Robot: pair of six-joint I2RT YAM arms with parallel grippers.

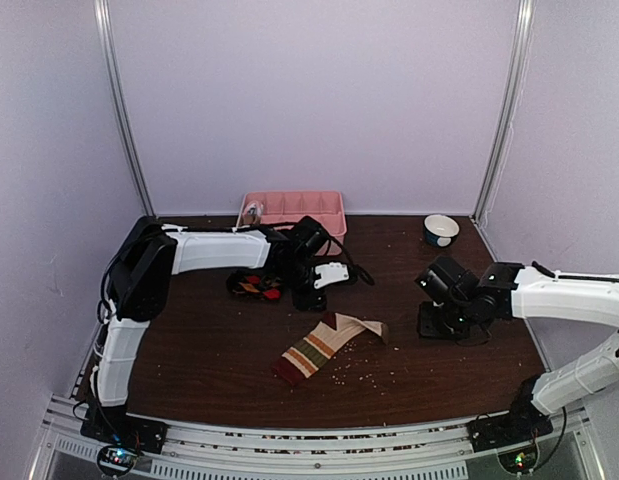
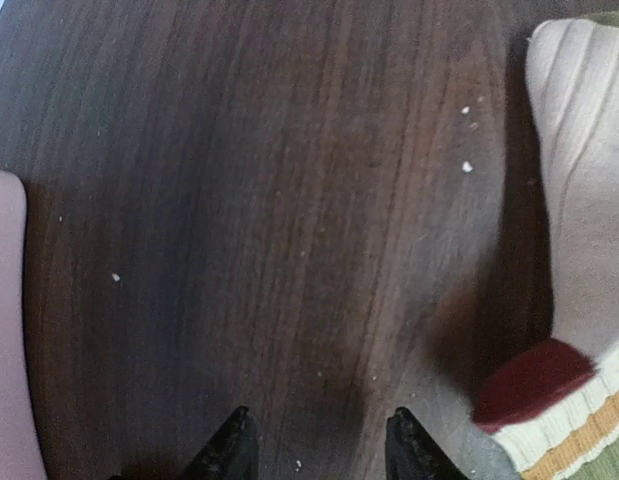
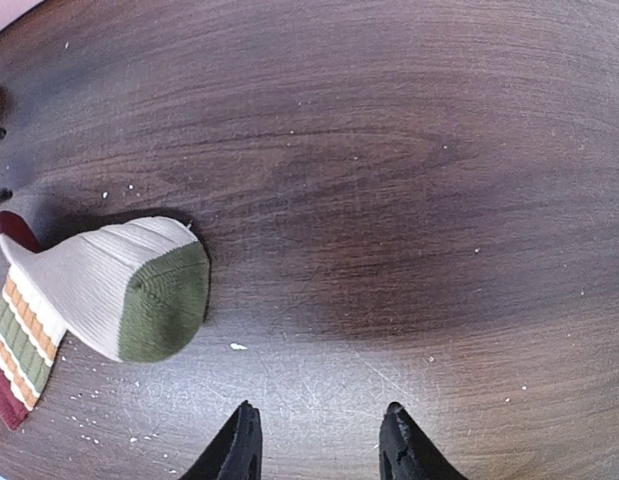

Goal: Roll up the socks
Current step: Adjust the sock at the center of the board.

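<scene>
Two socks lie overlapped mid-table, showing a red-green-cream striped leg [image 1: 307,357] and a cream foot [image 3: 89,270] with an olive toe [image 3: 167,300]. A black sock with red patches [image 1: 254,286] lies further left, under the left arm. My left gripper [image 1: 309,297] hangs above bare wood just beyond the striped pair, open and empty [image 2: 317,450]; in its wrist view the cream foot [image 2: 584,200] is at the right edge. Right of the olive toe, my right gripper [image 1: 434,325] stands open over bare wood [image 3: 317,445], holding nothing.
A pink compartment tray [image 1: 294,208] stands at the back against the wall. A small bowl [image 1: 441,230] sits at the back right. Pale crumbs are scattered on the dark wood table [image 1: 209,350] around the socks.
</scene>
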